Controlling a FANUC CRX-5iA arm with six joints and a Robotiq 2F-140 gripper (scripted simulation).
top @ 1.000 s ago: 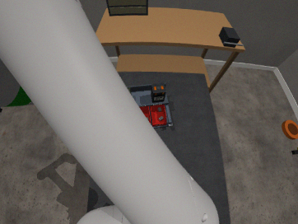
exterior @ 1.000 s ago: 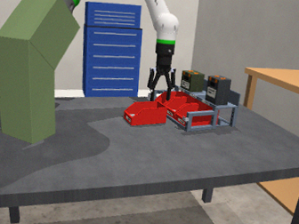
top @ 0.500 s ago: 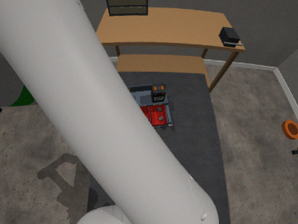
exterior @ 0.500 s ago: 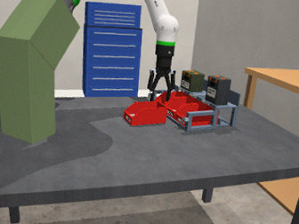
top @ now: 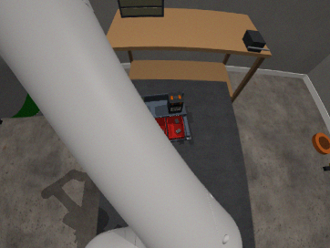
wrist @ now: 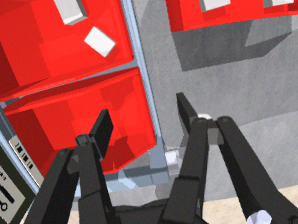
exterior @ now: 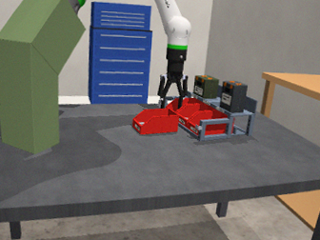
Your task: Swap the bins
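Note:
A small grey shelf [exterior: 216,120] stands on the dark table and holds red open bins. In the wrist view, the empty red bin [wrist: 87,125] sits in the shelf next to a red bin with two white parts [wrist: 67,19]. My gripper [wrist: 143,110] is open and points down. One finger is inside the empty bin and the other outside its front wall, and the wall is not clamped. The gripper also shows in the exterior view [exterior: 172,93].
Two dark boxes [exterior: 206,85] [exterior: 233,95] stand on the shelf's top board. A big green block [exterior: 33,74] stands at the table's left. A blue drawer cabinet [exterior: 119,55] is behind it. A wooden table [exterior: 299,88] stands at the right. My arm blocks much of the top view.

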